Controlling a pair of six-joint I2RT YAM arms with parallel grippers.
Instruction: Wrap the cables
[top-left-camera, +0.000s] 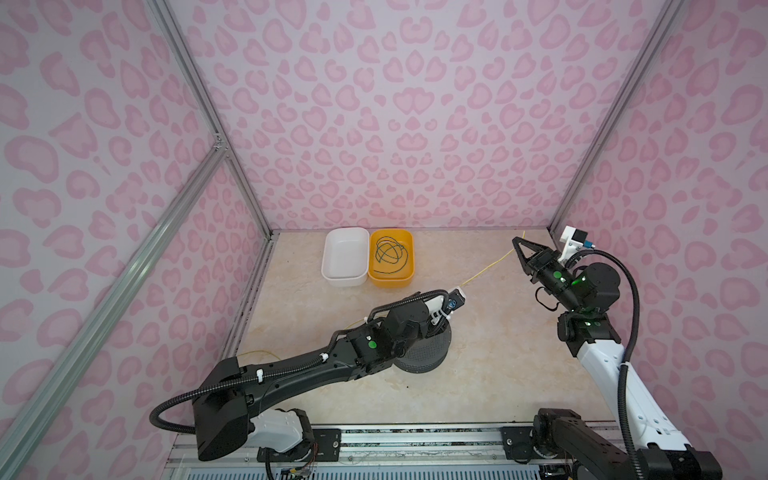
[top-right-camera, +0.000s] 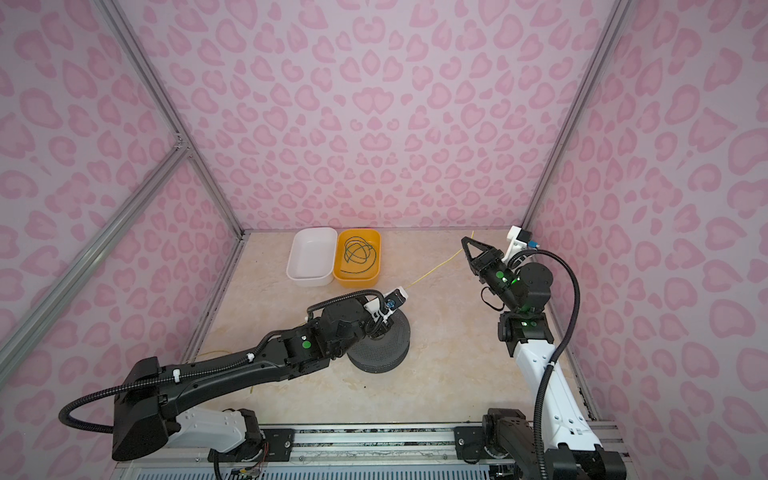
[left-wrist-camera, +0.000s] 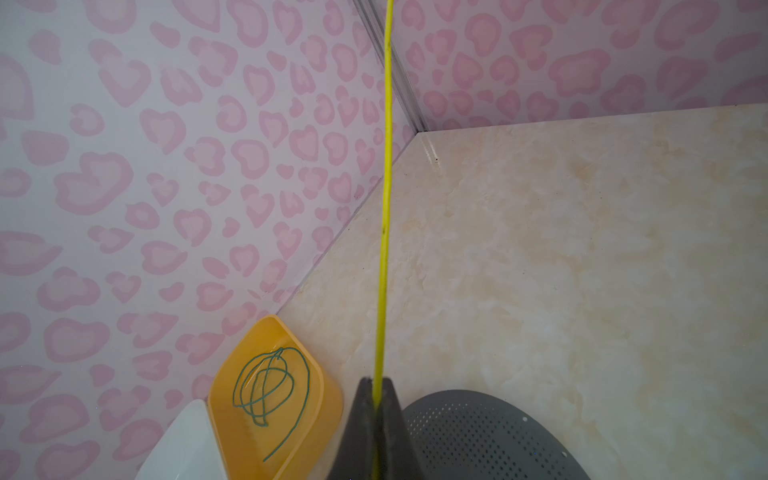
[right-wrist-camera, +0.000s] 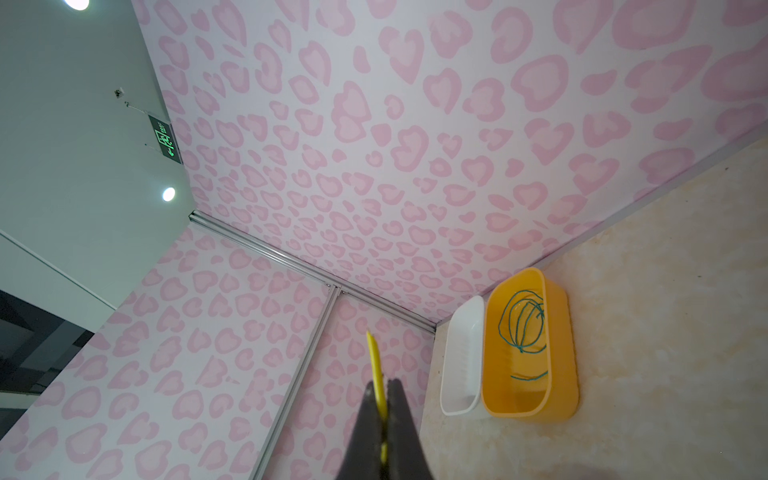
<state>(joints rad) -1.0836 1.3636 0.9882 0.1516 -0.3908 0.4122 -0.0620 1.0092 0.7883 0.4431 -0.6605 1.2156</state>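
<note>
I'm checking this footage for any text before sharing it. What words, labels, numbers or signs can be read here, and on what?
Green exit sign, beyond the pink walls in the right wrist view: it shows a running figure and an arrow, but its small characters are too blurred to read.
Nothing else in any view carries readable text.

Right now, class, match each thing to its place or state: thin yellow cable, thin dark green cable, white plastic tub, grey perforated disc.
1 thin yellow cable
2 thin dark green cable
3 white plastic tub
4 grey perforated disc

A partly under left arm
B looped in orange tub
C empty
D stretched between left gripper and right gripper

Pairs: 1-D, 2-B, 3-C, 4-A
</note>
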